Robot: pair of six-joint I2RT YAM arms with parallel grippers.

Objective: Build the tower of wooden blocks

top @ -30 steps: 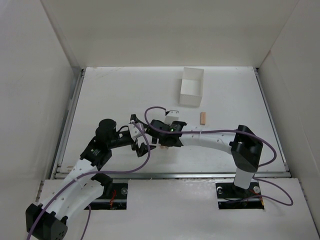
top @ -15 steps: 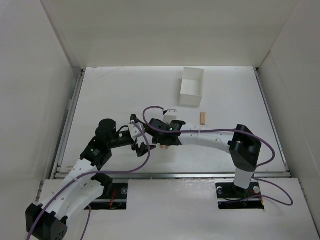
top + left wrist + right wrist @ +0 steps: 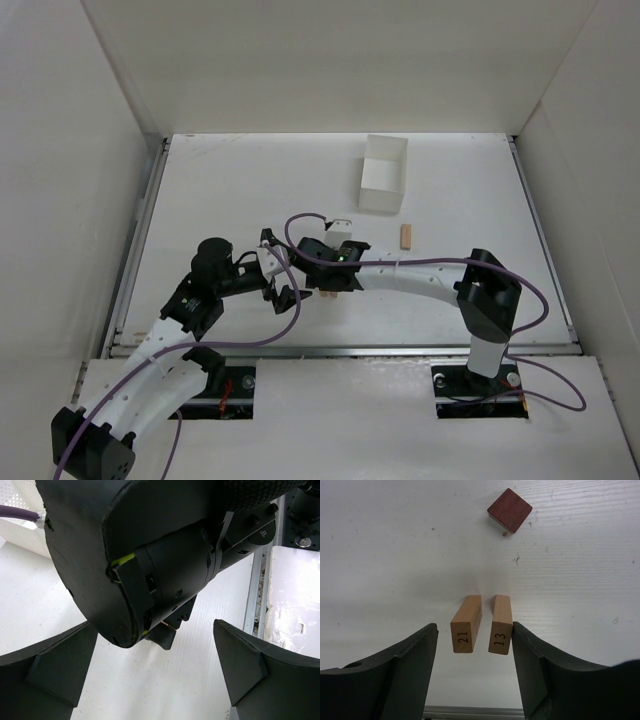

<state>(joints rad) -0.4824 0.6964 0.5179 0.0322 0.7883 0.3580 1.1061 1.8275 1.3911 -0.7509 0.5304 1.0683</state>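
Note:
Two light tan blocks stand side by side in the right wrist view, one marked 21 (image 3: 466,624) and one marked 13 (image 3: 501,625). My right gripper (image 3: 474,628) is open around them. Its right finger (image 3: 545,670) touches block 13; its left finger (image 3: 400,675) is apart from block 21. A dark reddish-brown block (image 3: 509,511) lies beyond them. In the top view only a tan sliver (image 3: 328,294) shows under the right gripper (image 3: 325,289). My left gripper (image 3: 279,270) is open and empty just left of it, and in the left wrist view (image 3: 155,680) it faces the right gripper's black body (image 3: 150,555).
Another tan block (image 3: 406,235) lies alone behind the right arm. A white square box (image 3: 383,172) stands at the back. A metal rail (image 3: 340,351) runs along the table's near edge. High white walls enclose the table.
My right gripper has shifted slightly left over the two tan blocks. The left arm has not moved.

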